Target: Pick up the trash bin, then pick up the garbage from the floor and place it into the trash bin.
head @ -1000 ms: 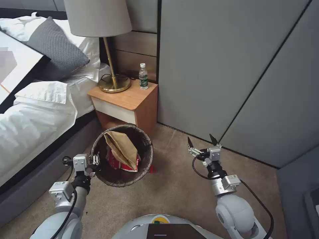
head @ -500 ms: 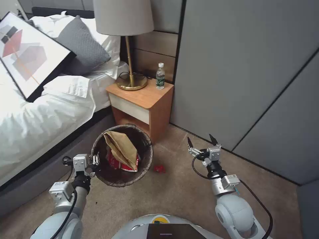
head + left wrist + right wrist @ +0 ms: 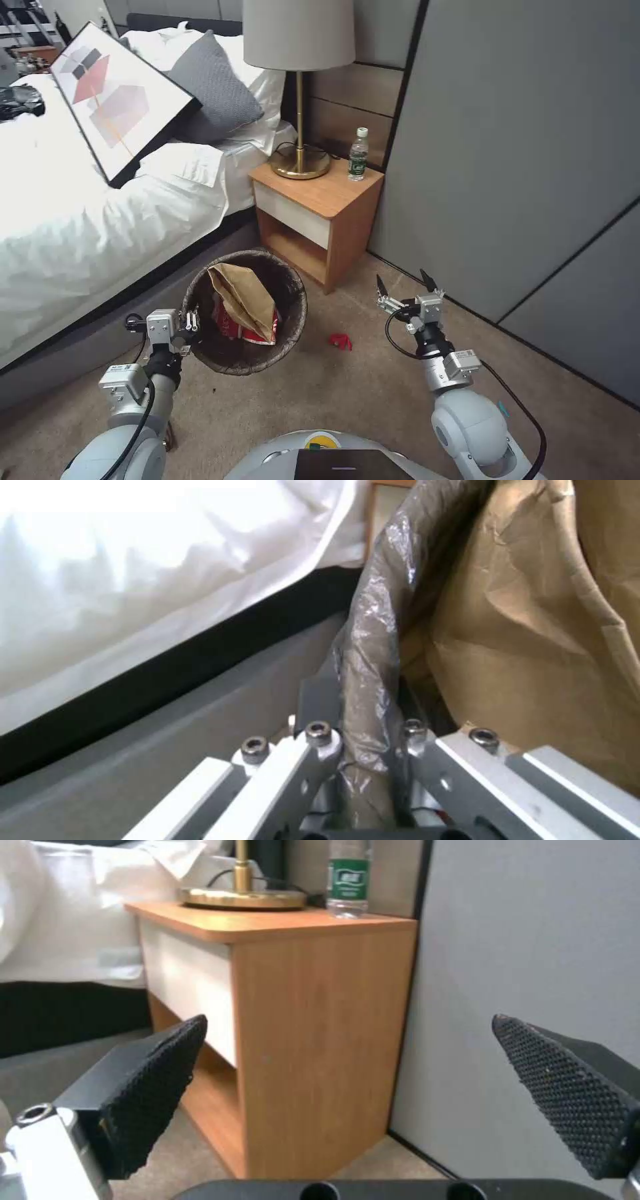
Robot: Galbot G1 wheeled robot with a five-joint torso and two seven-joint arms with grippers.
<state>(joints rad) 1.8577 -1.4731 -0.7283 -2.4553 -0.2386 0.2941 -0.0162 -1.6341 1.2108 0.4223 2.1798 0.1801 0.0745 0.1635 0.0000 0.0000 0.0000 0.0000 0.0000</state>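
The trash bin (image 3: 227, 357), lined with a crinkled dark bag, hangs in front of me above the carpet. My left gripper (image 3: 193, 321) is shut on its near left rim; the left wrist view shows the bag-covered rim (image 3: 370, 680) pinched between the jaws. Inside the bin stand a tan paper bag (image 3: 245, 297) and a red-and-white packet (image 3: 233, 327). A small red piece of garbage (image 3: 340, 341) lies on the carpet just right of the bin. My right gripper (image 3: 405, 281) is open and empty, held in the air right of that scrap, facing the nightstand (image 3: 313, 1005).
A wooden nightstand (image 3: 320, 200) with a brass lamp (image 3: 300, 160) and a water bottle (image 3: 359, 155) stands beyond the bin. The bed (image 3: 80, 220) with pillows and a framed picture (image 3: 120, 100) runs along the left. Grey wall panels (image 3: 520, 147) close off the right.
The whole head view has swung, so bed, nightstand and wall shifted right: the camera moved. The red scrap now shows clear of the bin. Both arms keep their poses.
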